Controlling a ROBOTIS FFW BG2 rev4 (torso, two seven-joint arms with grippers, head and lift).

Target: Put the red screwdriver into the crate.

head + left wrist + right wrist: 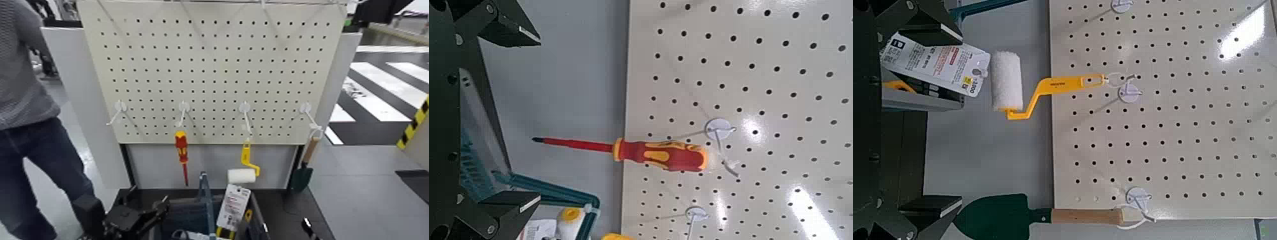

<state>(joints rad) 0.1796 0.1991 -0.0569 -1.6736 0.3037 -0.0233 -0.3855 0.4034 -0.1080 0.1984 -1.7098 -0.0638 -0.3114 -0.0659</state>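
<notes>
Nearest, the left gripper (137, 217) waits low with jaws spread, beside the crate (191, 220); the right gripper (311, 228) is open too. Beyond, the red screwdriver (182, 153) hangs from a pegboard (210, 64) hook: light, rigid, likely best pinched across its fat handle.

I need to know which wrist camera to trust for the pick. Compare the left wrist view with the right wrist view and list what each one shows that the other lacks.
Left wrist view only: the red screwdriver hanging from a white hook, tip pointing off the board, framed by the open left gripper.

Right wrist view only: the wooden-handled green trowel, a labelled card and the open right gripper.

Both: the yellow-handled paint roller (only partly in the left), the cream pegboard with white hooks, and the grey panel below it.
</notes>
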